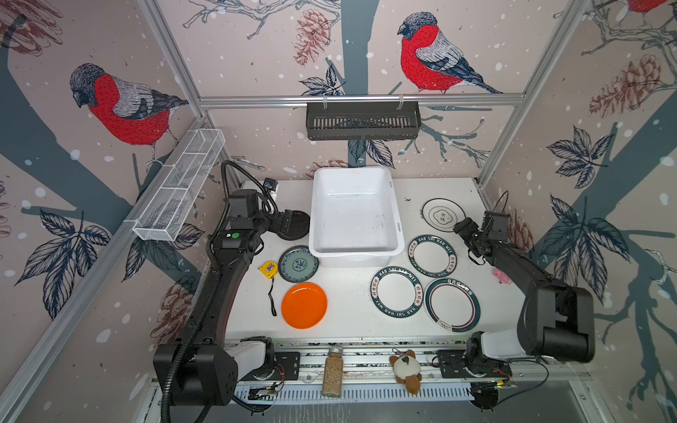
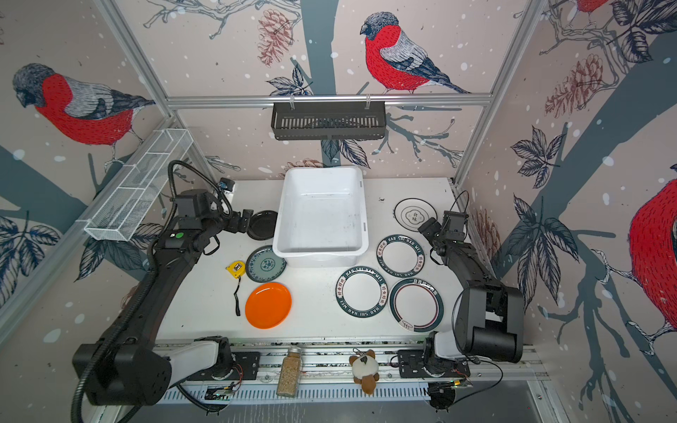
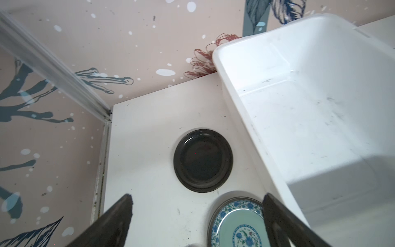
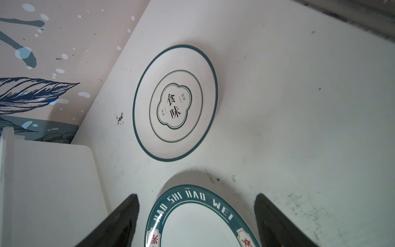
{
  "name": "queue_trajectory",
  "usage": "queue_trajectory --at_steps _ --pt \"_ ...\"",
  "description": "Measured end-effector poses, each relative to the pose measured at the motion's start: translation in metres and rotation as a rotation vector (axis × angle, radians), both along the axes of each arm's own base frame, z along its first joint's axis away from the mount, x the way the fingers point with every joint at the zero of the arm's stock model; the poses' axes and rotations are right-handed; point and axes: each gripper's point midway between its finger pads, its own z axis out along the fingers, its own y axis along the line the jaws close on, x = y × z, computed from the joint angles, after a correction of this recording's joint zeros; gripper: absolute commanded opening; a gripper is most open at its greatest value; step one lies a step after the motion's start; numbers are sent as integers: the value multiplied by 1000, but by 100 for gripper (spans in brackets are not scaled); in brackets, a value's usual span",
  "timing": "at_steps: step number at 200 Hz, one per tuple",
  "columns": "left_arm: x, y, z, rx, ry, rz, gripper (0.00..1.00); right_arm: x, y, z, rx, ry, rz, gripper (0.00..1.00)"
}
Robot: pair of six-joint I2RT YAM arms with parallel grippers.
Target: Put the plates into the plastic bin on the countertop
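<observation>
Top view, centre-left: the left arm (image 1: 234, 234) hides part of the black plate (image 1: 299, 226). Far right, a small pink obj. (image 1: 501, 275) sits partly behind the right arm (image 1: 513, 262); we can't ID it. Upper right, the ringed plate (image 1: 442, 215) has print too tiny to read. Left wrist view: floral plate (image 3: 235, 226) and plastic bin (image 3: 277, 55) are cut by the frame edge. Right wrist view: lettered plate (image 4: 201, 224) is cut off too, and we see only a corner of the bin.

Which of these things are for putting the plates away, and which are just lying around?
For the job: bin, orange plate, black plate, floral plate, white plates.
Just lying about: tape measure, jar, plush toy, pink thing, basket, wire tray.
</observation>
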Motion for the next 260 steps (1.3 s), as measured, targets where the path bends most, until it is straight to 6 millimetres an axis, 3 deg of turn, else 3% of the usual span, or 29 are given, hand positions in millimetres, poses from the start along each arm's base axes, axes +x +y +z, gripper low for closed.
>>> queue_trajectory --at_steps 20,91,135,179,260 --pt "-7 -14 1 -38 42 -73 94 4 -4 -7 31 15 5 78" --pt "-21 -50 3 -118 98 -244 94 24 -19 -45 153 50 3 71" --pt "-21 -53 0 -123 112 -251 94 45 -23 -69 233 47 10 65" --pt "-19 -53 2 -121 107 -248 94 68 -26 -69 276 -6 12 61" --pt "-17 -55 -3 -142 128 -242 94 96 -38 -75 338 -64 -2 44"
